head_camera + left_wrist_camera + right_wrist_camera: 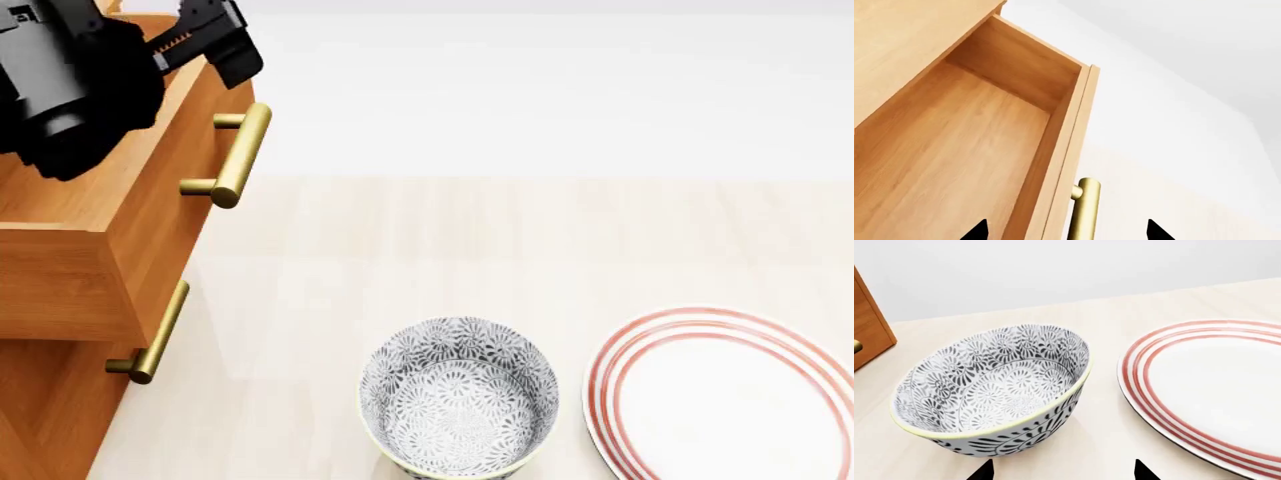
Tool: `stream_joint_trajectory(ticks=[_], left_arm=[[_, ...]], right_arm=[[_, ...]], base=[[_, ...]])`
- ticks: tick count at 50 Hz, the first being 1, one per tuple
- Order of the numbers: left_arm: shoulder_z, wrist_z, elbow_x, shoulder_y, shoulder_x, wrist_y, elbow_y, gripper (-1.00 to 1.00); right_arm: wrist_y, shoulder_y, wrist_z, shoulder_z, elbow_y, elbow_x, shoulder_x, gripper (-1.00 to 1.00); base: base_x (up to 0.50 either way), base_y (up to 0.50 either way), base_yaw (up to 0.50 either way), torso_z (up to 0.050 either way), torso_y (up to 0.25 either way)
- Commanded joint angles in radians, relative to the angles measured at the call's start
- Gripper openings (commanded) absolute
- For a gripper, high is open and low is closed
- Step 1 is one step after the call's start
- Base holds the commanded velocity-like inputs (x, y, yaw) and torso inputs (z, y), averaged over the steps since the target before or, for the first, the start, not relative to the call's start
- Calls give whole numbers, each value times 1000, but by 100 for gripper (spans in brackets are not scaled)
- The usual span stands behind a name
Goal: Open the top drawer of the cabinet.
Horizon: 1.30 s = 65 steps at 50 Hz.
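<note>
The top drawer [954, 165] of the orange-brown cabinet [40, 410] stands pulled out, and its bare wooden inside shows in the left wrist view. Its brass bar handle [1084, 210] lies between the fingertips of my left gripper [1067, 232], whose jaws are open and straddle the drawer front without gripping. In the head view the drawer front [167, 215] and handle [234, 155] jut out at the left, with my left gripper [214, 40] above them. My right gripper [1064, 472] is open and empty, just before the bowl.
A lower drawer's brass handle [154, 340] shows under the open drawer. A grey-patterned bowl [461, 400] and a red-ringed white plate [734, 400] sit on the pale table; both also show in the right wrist view, bowl [994, 390] and plate [1214, 390].
</note>
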Motion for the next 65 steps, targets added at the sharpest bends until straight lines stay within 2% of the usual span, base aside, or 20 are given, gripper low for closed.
stream_joint_trajectory(ticks=[1, 13, 30, 35, 42, 58, 65], left_arm=[[-82, 5, -53, -15, 19, -3, -60, 100], [-110, 7, -106, -18, 25, -15, -78, 100], [-41, 73, -164, -37, 50, -50, -78, 100], [122, 38, -354, -22, 51, -23, -62, 100], [264, 27, -507, -33, 51, 14, -78, 100], [469, 8, -747, -24, 50, 58, -35, 100], [546, -21, -851, -7, 48, 63, 46, 100]], right_arm=[[-7, 2, -23, 17, 11, -17, -18, 100], [-6, 1, -22, 13, 7, -16, -14, 100], [-4, -2, -20, 7, -1, -13, -7, 100], [-12, 1, -27, 6, 11, -13, -8, 100], [-12, -1, -27, 6, 8, -10, -4, 100], [-10, 3, -22, 8, 9, -2, -1, 100], [-6, 2, -16, 10, -2, 2, 2, 100]], base=[[0, 0, 0, 0, 0], [0, 0, 0, 0, 0], [0, 0, 0, 0, 0], [0, 0, 0, 0, 0], [0, 0, 0, 0, 0], [0, 0, 0, 0, 1], [0, 0, 0, 0, 0]])
